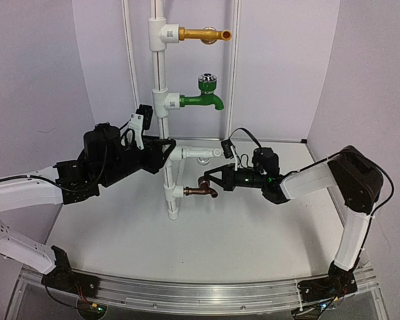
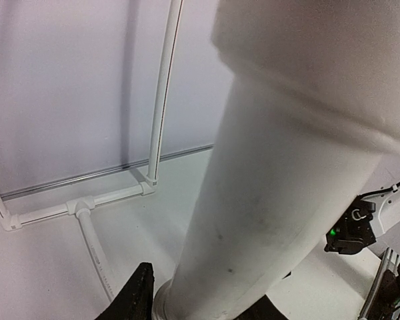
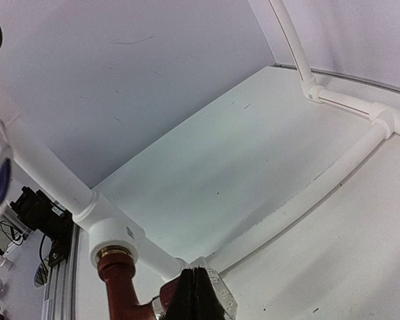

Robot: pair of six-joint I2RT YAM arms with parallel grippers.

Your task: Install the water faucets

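Stock as I read it from the remote station, all placed against the upright pipe [image 1: 159, 67].

1. Upright pipe: white, standing on the table [image 1: 253, 233]. It fills most of the left wrist view, blurred and cut off at the top and bottom.
2. Gold faucet [image 1: 203, 33]: highest fitting, pointing right of the pipe.
3. Green faucet [image 1: 201, 101]: next fitting down, also to the right.
4. Brown tap [image 1: 201, 192]: lowest fitting [image 3: 113, 233], just right of the pipe near its foot, with its threaded end seated in the white collar. In the right wrist view only its neck shows; the spout is cut off by the bottom edge.
5. Left claw [image 1: 165, 150]: clamped round the pipe between the green faucet and the brown tap. One black finger [image 2: 141, 293] shows beside the pipe; the other is mostly hidden.
6. Right claw [image 1: 208, 180]: just right of the pipe, at the brown tap. Its fingers [image 3: 195, 297] are pressed fully together, and the tap's pale knob [image 3: 220, 303] peeks out beside them. I cannot tell whether anything is pinched.
7. Thin pipe frame [image 2: 113, 198]: lying behind the pipe, partly blocked.
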